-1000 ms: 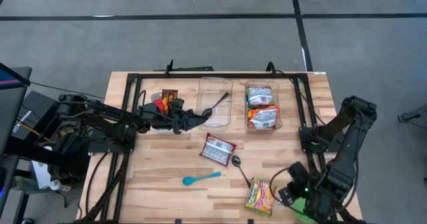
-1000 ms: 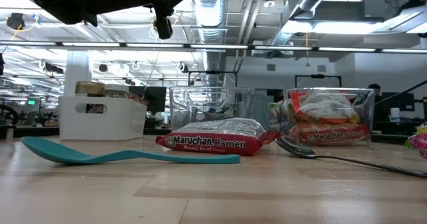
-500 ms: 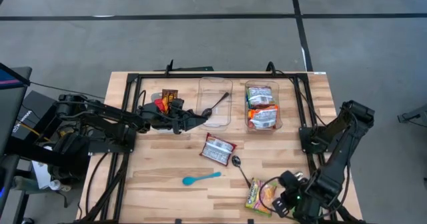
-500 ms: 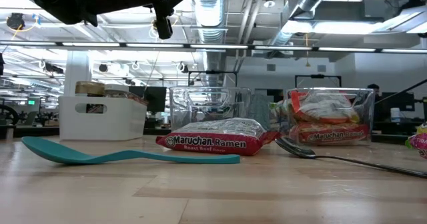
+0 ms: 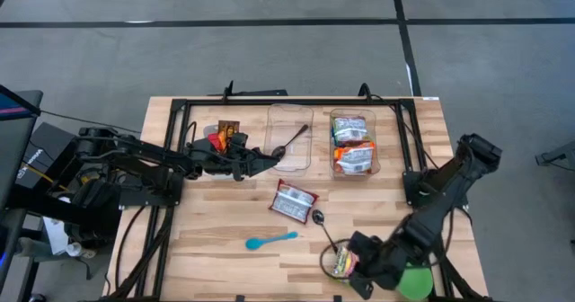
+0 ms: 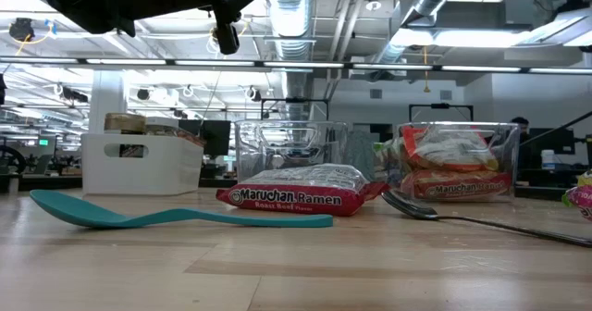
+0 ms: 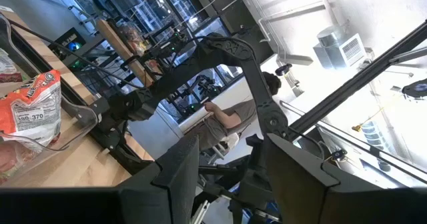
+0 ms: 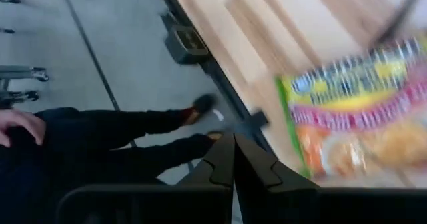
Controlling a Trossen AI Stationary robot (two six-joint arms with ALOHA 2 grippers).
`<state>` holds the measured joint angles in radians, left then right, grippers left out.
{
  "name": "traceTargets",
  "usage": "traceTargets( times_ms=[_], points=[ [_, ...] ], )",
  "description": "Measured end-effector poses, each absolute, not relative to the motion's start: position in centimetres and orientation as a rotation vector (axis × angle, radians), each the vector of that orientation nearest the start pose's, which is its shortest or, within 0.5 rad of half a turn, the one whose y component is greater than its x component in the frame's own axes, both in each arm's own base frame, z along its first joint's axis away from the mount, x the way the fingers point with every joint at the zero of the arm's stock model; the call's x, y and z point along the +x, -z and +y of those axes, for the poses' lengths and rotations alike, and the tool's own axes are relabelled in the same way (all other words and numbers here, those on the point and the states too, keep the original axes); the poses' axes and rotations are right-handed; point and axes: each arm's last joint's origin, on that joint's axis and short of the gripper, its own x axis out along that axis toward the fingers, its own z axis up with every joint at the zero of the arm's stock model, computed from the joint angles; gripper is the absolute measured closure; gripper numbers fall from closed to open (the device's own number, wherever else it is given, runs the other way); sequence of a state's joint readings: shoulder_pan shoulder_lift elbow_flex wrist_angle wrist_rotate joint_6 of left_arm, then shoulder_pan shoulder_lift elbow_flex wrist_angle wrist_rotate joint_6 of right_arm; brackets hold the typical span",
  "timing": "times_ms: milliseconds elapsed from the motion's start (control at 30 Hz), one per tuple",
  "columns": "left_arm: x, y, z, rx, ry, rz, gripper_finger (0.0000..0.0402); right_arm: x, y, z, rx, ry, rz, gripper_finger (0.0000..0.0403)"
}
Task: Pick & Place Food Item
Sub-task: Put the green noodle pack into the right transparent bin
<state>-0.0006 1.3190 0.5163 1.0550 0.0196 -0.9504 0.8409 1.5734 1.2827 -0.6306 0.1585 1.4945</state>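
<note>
One yellow-green crinkled plastic ramen packet (image 5: 346,262) lies flat at the lower right of the wooden tabletop (image 5: 216,230). The clenched right gripper (image 5: 358,268) hovers at it, empty. The left gripper (image 5: 269,161), upper left, grasps nothing.

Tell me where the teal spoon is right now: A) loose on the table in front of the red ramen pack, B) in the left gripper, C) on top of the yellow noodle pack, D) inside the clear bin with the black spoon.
A: the teal spoon lies flat on the bare table, nearer the front edge than the red ramen pack, with no gripper on it.
</note>
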Motion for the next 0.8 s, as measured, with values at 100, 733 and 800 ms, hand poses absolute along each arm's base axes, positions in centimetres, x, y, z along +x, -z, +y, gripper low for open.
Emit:
traceTargets(
  times_ms=[100,733,800],
  points=[
    [26.1,-24.9,-0.1,-0.943,0.138,-0.223,0.0238,23.5,-27.9,23.5,0.889,0.092,1.037,0.0403],
    [26.1,-24.9,-0.1,-0.943,0.138,-0.223,0.0238,24.7,-27.7,21.6,0.801,0.134,1.027,0.0403],
    [26.1,-24.9,-0.1,-0.943,0.138,-0.223,0.0238,24.4,-27.3,21.1,0.776,0.195,1.066,0.0403]
  ],
)
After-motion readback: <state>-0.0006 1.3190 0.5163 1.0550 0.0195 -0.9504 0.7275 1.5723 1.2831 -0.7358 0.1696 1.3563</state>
